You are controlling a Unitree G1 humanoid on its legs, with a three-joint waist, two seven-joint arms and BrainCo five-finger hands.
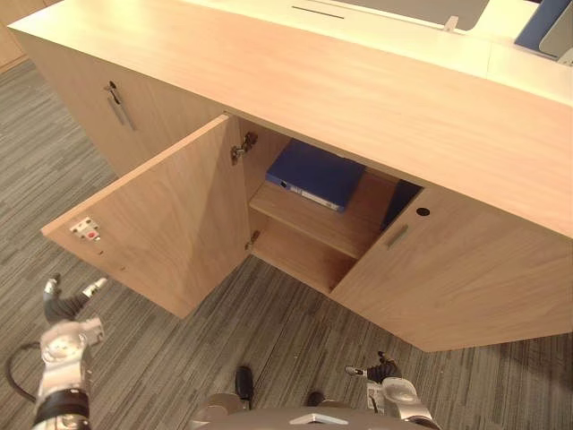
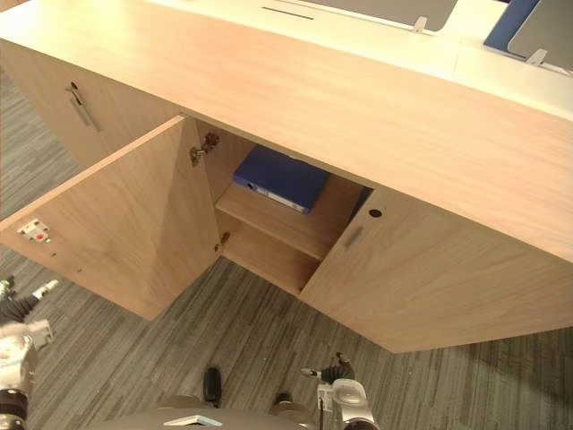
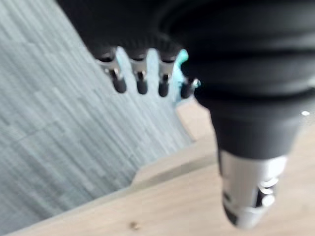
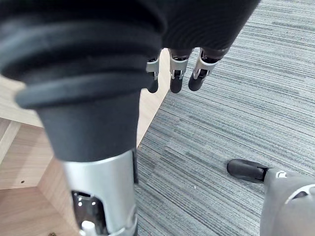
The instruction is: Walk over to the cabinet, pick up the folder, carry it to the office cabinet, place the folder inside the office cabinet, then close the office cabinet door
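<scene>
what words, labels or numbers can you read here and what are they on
No text can be read in any of these views.
On the front edge of the blue folder, a pale strip: too small to read.
Inside the open cabinet door, a white tag with red marks: too small to read.

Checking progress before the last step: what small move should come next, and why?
Probably raise the left hand to the open door's free edge to push it shut: the folder already lies on the shelf, and that hand is empty.
</scene>
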